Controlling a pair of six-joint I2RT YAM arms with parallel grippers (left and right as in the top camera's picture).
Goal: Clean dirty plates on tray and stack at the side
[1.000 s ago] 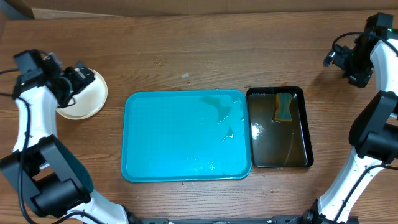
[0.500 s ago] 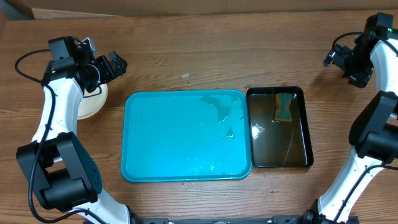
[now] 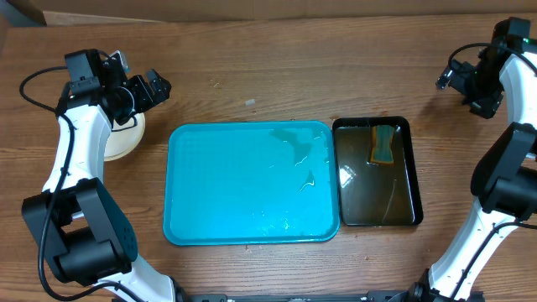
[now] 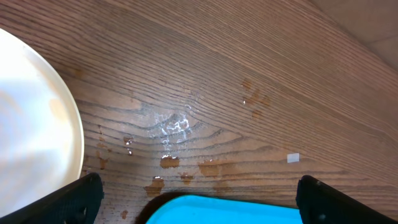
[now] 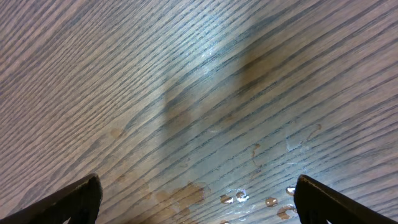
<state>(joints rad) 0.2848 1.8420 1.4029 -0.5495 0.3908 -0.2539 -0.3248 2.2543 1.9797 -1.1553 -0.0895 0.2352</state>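
Note:
The turquoise tray (image 3: 252,182) lies mid-table with nothing on it but water drops; its corner shows in the left wrist view (image 4: 236,211). The plates (image 3: 124,141) sit stacked left of the tray, mostly hidden under my left arm; a white plate rim shows in the left wrist view (image 4: 37,124). My left gripper (image 3: 153,88) is open and empty, above the wood between stack and tray; its fingertips frame the left wrist view (image 4: 199,202). My right gripper (image 3: 449,77) is open and empty at the far right, over bare wet wood (image 5: 196,199).
A black tray of murky water (image 3: 377,172) with a yellow-green sponge (image 3: 383,143) stands right of the turquoise tray. Water drops and brown stains lie on the wood (image 4: 168,134). A small white scrap (image 3: 249,102) lies behind the tray.
My left arm lifted off the plate stack and swung right towards the tray's back-left corner between 1.0 s and 0.5 s ago. Since then nothing has moved. The right arm is still.

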